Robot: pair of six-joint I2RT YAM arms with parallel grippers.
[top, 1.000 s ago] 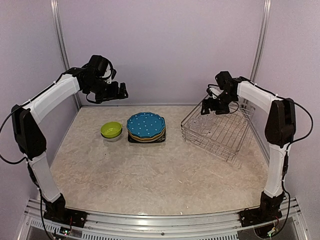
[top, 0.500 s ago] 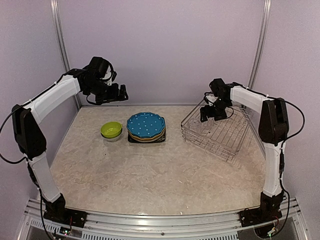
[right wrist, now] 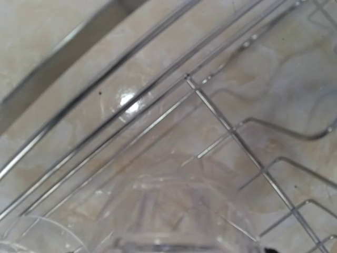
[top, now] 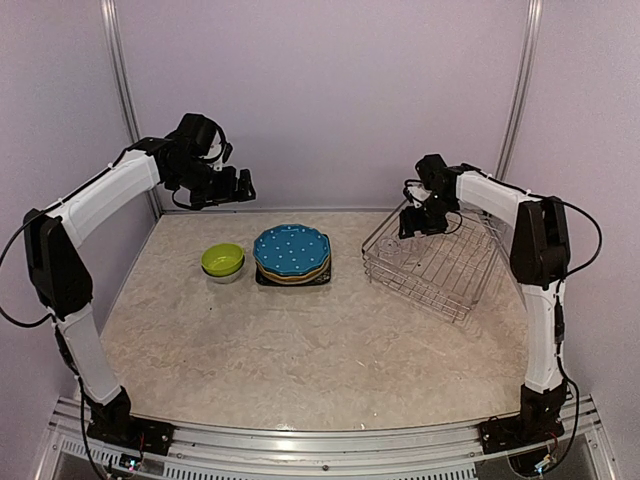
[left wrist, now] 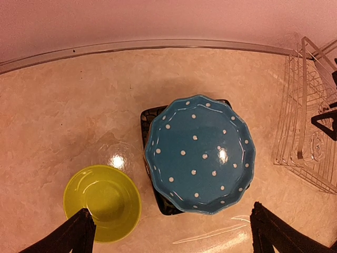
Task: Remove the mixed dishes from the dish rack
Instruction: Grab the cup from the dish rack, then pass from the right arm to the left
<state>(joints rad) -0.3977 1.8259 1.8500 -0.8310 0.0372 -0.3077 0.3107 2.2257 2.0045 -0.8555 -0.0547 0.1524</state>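
Note:
The dish rack [top: 447,270], a silver wire basket, stands at the right. My right gripper [top: 418,223] reaches down into its far left corner. In the right wrist view a clear glass [right wrist: 179,211] fills the lower middle, lying on the rack's wires [right wrist: 226,126], very close to the jaws. The fingers barely show, so their state is unclear. The blue white-dotted plate [left wrist: 200,153] tops a stack on the black square plate [left wrist: 149,118]. A lime-green bowl [left wrist: 102,203] sits left of the stack. My left gripper [left wrist: 176,234] hovers high above them, open and empty.
The rack [left wrist: 305,121] shows at the right edge of the left wrist view. The back wall's rail [left wrist: 158,46] runs just behind the stack and the rack. The plate stack [top: 291,252] and the bowl [top: 222,259] sit mid-table toward the back.
My right gripper has moved left and down into the rack's far left corner, over the glass. The left arm has hardly moved.

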